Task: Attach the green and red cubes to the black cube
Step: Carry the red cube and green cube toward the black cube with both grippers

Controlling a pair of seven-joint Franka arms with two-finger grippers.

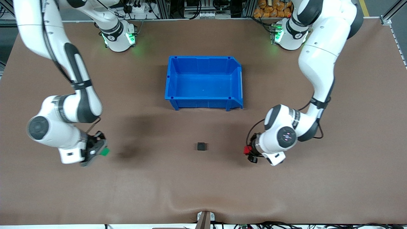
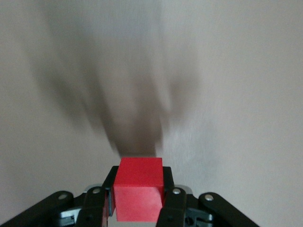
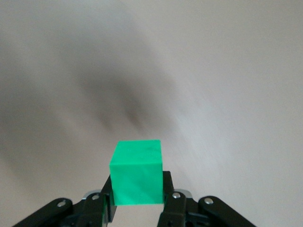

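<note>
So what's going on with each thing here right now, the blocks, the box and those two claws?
Red cube: clamped in the left tool, above the table.
Green cube: clamped in the right tool, above the table.
Black cube: alone on the table, between both arms, untouched.
Blue bin: upright, nothing in it.
Left tool: shut on the red cube.
Right tool: shut on the green cube.

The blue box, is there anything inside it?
Nothing shows inside the blue box; its bare floor is all you see. The black cube sits on the table nearer the front camera. A strip along the box's nearest wall is hidden.
</note>
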